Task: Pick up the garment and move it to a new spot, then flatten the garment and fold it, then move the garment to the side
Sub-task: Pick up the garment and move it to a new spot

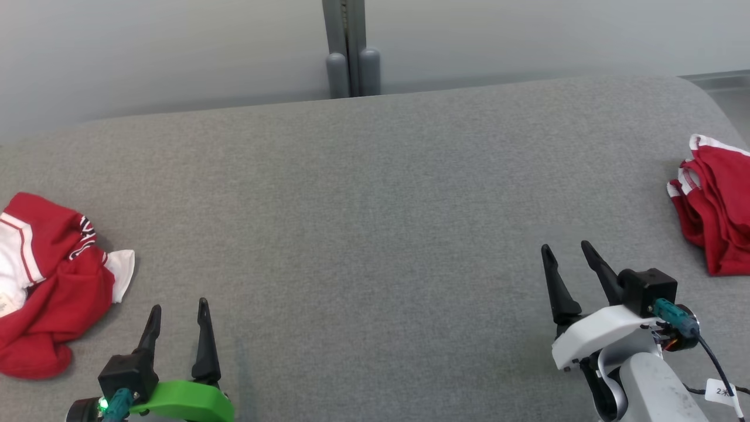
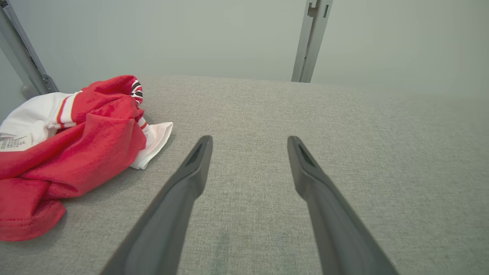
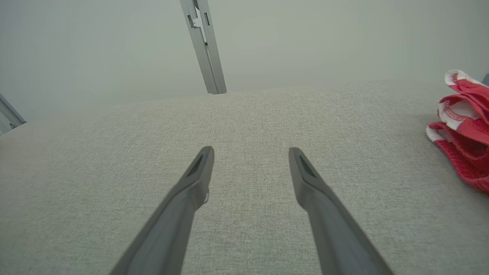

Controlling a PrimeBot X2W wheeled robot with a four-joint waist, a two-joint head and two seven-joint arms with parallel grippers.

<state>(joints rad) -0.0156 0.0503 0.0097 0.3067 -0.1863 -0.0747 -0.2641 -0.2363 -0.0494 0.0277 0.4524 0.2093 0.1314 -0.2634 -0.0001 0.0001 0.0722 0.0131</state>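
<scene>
A crumpled red and white garment (image 1: 50,281) lies in a heap at the left edge of the grey padded table (image 1: 363,223); the left wrist view has this garment (image 2: 72,152) to the left of my fingers. My left gripper (image 1: 179,305) hovers open just right of it, holding nothing. A second red garment with white trim (image 1: 718,211) lies bunched at the table's right edge, and the right wrist view catches that garment (image 3: 464,126) at its far right. My right gripper (image 1: 566,248) stands open and empty to the left of that one. In each wrist view the fingers (image 2: 191,172) (image 3: 191,183) are spread over bare fabric.
A grey metal post (image 1: 350,50) rises behind the table's far edge against a pale wall. Another slanted metal rail (image 2: 23,57) stands behind the left garment. The table's far right corner is rounded.
</scene>
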